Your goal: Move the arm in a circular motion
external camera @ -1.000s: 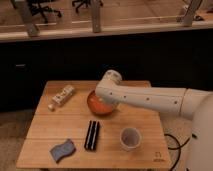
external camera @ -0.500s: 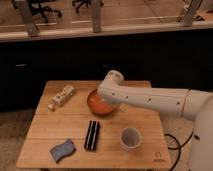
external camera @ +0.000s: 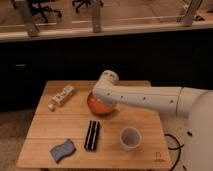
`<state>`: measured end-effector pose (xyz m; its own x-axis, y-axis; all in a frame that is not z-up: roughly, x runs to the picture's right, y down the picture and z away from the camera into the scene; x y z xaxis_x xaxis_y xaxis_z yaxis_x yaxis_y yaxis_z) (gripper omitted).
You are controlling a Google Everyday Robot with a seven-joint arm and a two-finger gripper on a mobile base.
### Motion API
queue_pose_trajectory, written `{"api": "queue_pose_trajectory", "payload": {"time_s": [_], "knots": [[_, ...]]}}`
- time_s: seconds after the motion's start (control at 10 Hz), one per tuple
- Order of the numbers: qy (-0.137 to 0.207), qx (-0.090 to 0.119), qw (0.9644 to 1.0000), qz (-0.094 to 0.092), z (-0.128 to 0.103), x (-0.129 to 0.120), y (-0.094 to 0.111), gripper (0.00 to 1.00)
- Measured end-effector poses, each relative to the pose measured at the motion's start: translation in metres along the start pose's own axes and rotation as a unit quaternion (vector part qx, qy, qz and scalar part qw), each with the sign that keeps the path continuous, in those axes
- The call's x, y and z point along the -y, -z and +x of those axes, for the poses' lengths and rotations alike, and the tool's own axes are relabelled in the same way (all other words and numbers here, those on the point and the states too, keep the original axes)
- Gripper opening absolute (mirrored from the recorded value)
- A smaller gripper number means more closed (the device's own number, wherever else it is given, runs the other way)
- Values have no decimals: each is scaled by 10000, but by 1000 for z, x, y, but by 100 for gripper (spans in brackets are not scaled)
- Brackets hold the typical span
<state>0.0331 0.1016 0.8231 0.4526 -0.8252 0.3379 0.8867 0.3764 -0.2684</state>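
I'm looking at the arm reaching in from the right across the counter. It's a thick, smooth, cream-white tube with small dark dots along its side, and it ends in a rounded joint above the middle of the counter's far edge. That end is dipping over an orange bowl and covering the bowl's upper part, so only a glossy crescent is showing.

The tool is hiding from me somewhere behind that rounded end, down by the bowl (annoying from this seat). I can't tell whether it's apart, together or clamped on anything.

The counter is showing as pale wood planks with visible grain. A white round cup is standing open-topped near the front right. A flat black ribbed bar is lying left of the cup, and a wavy blue-grey sponge is sitting at the front left. A pale bottle is lying on its side at the back left, its label too blurred to read.

A small dark mark is sitting at the counter's front right corner, also unreadable. The robot's white body is getting cut off at the right edge, with a dark cable looping beside it.
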Motion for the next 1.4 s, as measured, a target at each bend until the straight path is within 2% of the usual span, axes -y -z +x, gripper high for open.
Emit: {"api": "queue_pose_trajectory", "payload": {"time_s": [0.2,0.5,1.4], "knots": [[62,-43,10000,-29,3,-7,1,80],[124,-65,9999,24,-1,7,0,80],[193,-100,9998,8,10,14,-2,80]]}}
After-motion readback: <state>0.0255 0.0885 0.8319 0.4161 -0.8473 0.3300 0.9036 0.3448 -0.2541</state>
